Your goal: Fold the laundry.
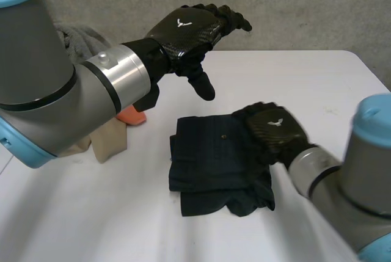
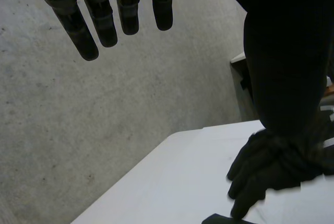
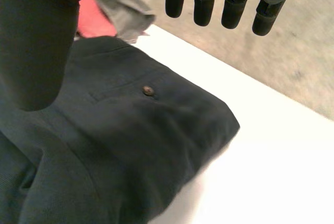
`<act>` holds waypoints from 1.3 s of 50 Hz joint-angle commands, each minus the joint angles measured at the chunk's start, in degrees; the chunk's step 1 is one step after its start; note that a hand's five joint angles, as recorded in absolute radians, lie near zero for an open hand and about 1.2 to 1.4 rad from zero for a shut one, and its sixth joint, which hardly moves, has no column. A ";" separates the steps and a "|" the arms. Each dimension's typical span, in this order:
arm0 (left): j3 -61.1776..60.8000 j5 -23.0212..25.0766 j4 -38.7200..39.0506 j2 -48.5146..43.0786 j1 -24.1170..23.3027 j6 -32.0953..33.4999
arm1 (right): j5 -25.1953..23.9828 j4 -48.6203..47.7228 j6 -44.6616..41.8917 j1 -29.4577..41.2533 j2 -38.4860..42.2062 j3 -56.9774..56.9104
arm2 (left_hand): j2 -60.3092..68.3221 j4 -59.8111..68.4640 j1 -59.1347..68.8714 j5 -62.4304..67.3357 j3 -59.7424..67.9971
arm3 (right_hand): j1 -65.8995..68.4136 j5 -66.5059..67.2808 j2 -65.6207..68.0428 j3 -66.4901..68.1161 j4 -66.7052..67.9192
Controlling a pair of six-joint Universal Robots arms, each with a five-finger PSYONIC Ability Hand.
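Navy shorts [image 1: 217, 164] lie folded beneath the straight, empty fingers [image 3: 202, 4] of the right hand [image 1: 272, 129], the left hand [image 1: 189, 30] hovering spread and empty beyond them; best press the fold flat before another crease.

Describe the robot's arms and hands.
The left arm and right arm are thick grey cylinders with light-blue caps; a silver ring sits at the left wrist. The left hand and right hand are black, each back a carbon-weave shell with a small white winged mark; fingers are segmented.
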 commanded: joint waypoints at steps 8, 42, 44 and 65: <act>-0.94 0.26 0.12 1.16 0.21 -0.63 | -4.53 10.87 17.08 -12.46 -2.31 7.89 | -1.01 -0.76 -1.28 -0.25 -1.27 | -3.18 -2.88 -2.18 -1.98 -1.97; -7.01 0.44 6.36 3.27 1.62 -3.70 | 5.23 -19.37 19.90 -8.49 12.27 -0.09 | -0.17 0.08 -0.44 0.59 -0.43 | 66.82 67.12 67.82 68.02 68.03; -6.92 0.44 6.36 3.44 1.70 -3.70 | 5.40 -19.29 19.19 -12.01 16.04 -5.35 | -0.17 0.08 -0.44 0.59 -0.43 | 66.82 67.12 67.82 68.02 68.03; -4.55 -0.09 6.45 2.92 0.04 -5.46 | 21.22 1.27 22.27 -35.13 58.58 -77.50 | 0.17 0.42 -0.11 0.93 -0.10 | 66.82 67.12 67.82 68.02 68.03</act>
